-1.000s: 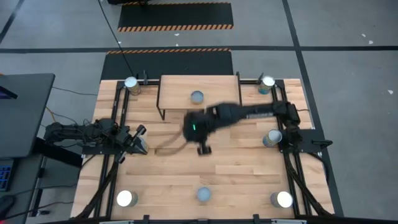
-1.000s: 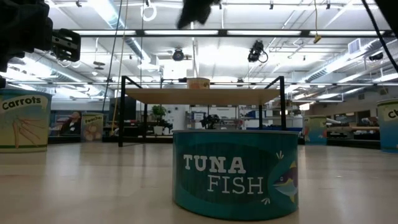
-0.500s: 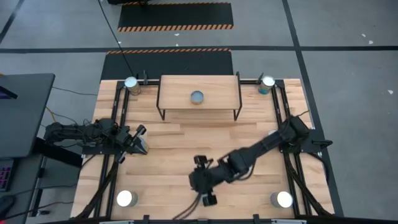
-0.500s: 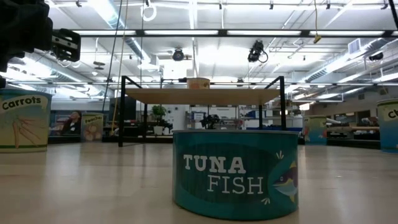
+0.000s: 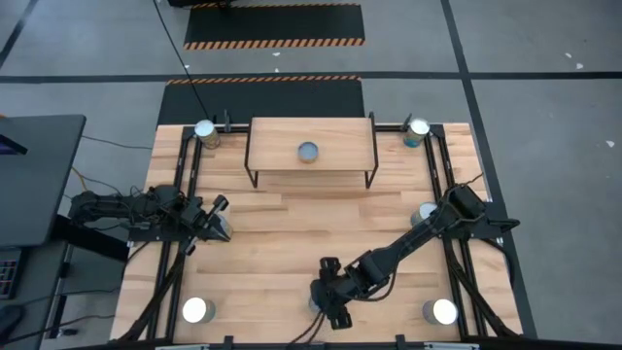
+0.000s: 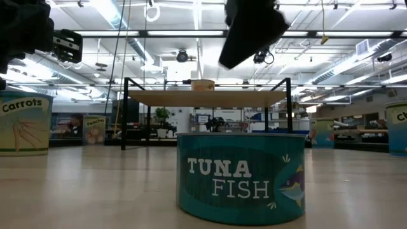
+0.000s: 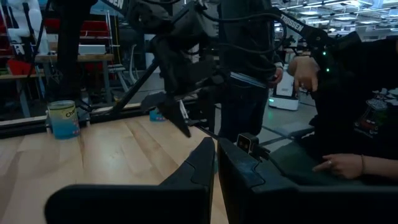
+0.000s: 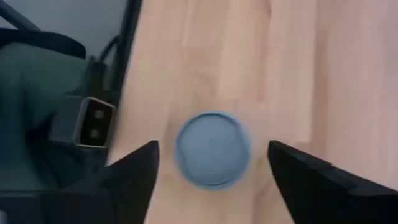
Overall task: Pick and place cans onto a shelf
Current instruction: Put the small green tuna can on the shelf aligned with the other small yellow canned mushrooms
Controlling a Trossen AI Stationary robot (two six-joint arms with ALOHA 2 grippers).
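I can count eight cans. One small can (image 8: pixel 212 148) with a blue-grey top stands on the worktop (image 5: pixel 282 243) near its front edge, in the middle. It says tuna fish on its side (image 6: pixel 240 176). The right hand (image 5: pixel 328 309) hangs right over it. Its fingers (image 8: pixel 134 171) are spread wide, one on each side of the can, and they do not touch it.

One more blue-grey can (image 5: pixel 308 151) stands on the shelf (image 5: pixel 277 146) at the back. Four shiny-topped cans stand in the corners: (image 5: pixel 204 129), (image 5: pixel 418 127), (image 5: pixel 197 310), (image 5: pixel 443 311). Another can (image 5: pixel 425 212) peeks out beside each arm.

The left hand (image 5: pixel 216 219) waits at the left side of the worktop. Its fingers are pressed together and hold nothing.
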